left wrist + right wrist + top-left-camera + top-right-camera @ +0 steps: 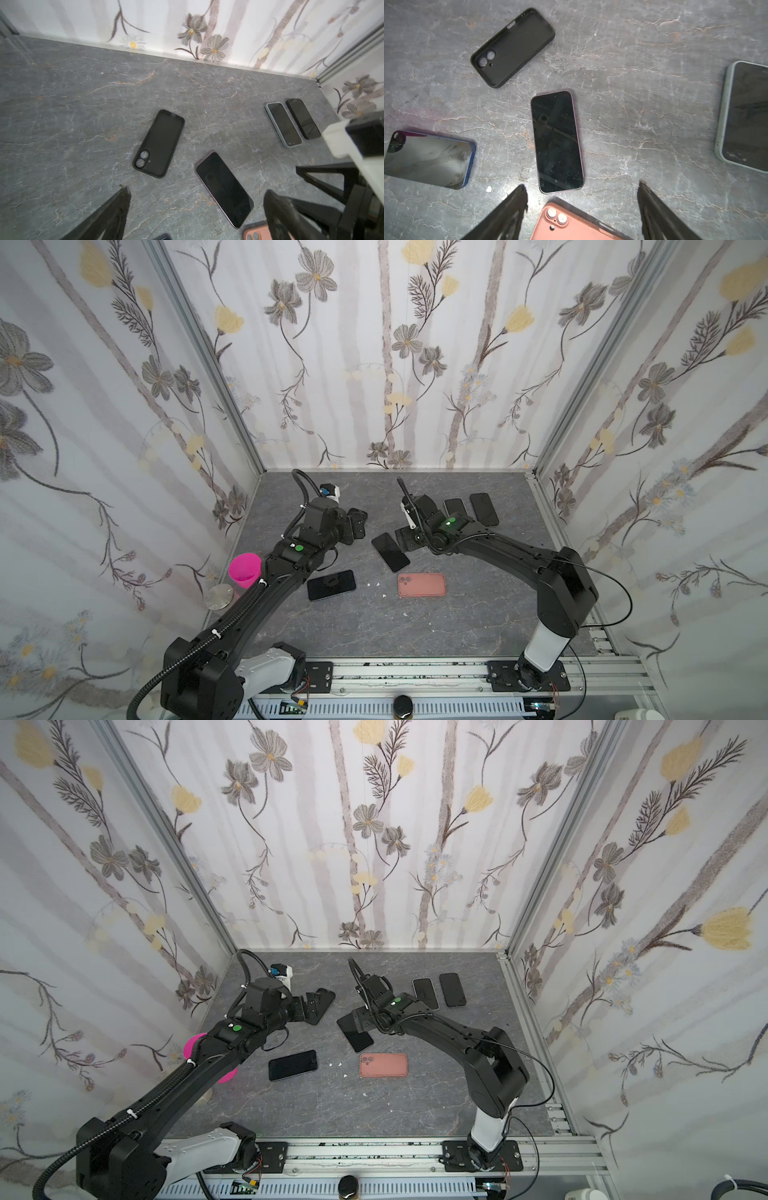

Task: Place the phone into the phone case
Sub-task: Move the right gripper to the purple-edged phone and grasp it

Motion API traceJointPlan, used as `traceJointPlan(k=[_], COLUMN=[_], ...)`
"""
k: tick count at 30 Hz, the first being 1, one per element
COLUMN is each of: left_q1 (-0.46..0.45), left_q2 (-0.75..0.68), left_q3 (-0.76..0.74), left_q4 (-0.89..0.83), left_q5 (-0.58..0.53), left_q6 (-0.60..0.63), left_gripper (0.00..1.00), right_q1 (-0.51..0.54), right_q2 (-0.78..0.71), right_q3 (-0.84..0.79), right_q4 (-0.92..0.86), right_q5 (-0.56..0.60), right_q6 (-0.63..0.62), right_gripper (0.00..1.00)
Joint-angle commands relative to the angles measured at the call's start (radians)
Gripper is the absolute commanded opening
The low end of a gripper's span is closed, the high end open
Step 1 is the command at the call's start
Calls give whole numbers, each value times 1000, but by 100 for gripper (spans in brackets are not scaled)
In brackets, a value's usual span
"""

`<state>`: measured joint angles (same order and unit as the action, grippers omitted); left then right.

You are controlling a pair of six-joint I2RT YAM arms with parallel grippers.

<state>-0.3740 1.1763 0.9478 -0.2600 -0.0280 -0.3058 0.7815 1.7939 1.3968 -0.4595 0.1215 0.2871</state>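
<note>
Both the left gripper [197, 191] and right gripper [582, 185] stand wide open and empty. The phone [557, 141] lies flat, screen up, mid-table, the empty black case [512, 47] just far-left of it. We judge it rigid, slick, glass-faced: pinch its long edges, gently.

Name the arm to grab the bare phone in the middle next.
Probably right. The phone lies lengthwise just ahead of the open right hand; the left hand, also open, hangs farther off, nearer the black case.
</note>
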Motion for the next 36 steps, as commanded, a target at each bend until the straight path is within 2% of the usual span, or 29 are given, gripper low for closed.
traceJointPlan(k=[1, 5, 13, 19, 27, 36], left_q1=[80, 122, 146, 154, 161, 165], left_q2=[9, 14, 45, 45, 51, 54], left_q3=[-2, -48, -53, -61, -66, -67], left_q4=[5, 52, 51, 61, 71, 78], left_q5=[96, 164, 221, 248, 270, 270], left_q6=[11, 25, 24, 27, 23, 19], left_gripper=[100, 100, 100, 100, 93, 88], right_q1=[11, 16, 21, 28, 32, 32], right_q2=[71, 172, 318, 388, 462, 476], right_q3=[46, 100, 187, 235, 300, 321], right_q4=[18, 4, -44, -97, -159, -170], right_q5=[-40, -95, -89, -103, -66, -61], right_q6=[-57, -72, -88, -102, -114, -131], right_gripper=[100, 100, 99, 89, 79, 67])
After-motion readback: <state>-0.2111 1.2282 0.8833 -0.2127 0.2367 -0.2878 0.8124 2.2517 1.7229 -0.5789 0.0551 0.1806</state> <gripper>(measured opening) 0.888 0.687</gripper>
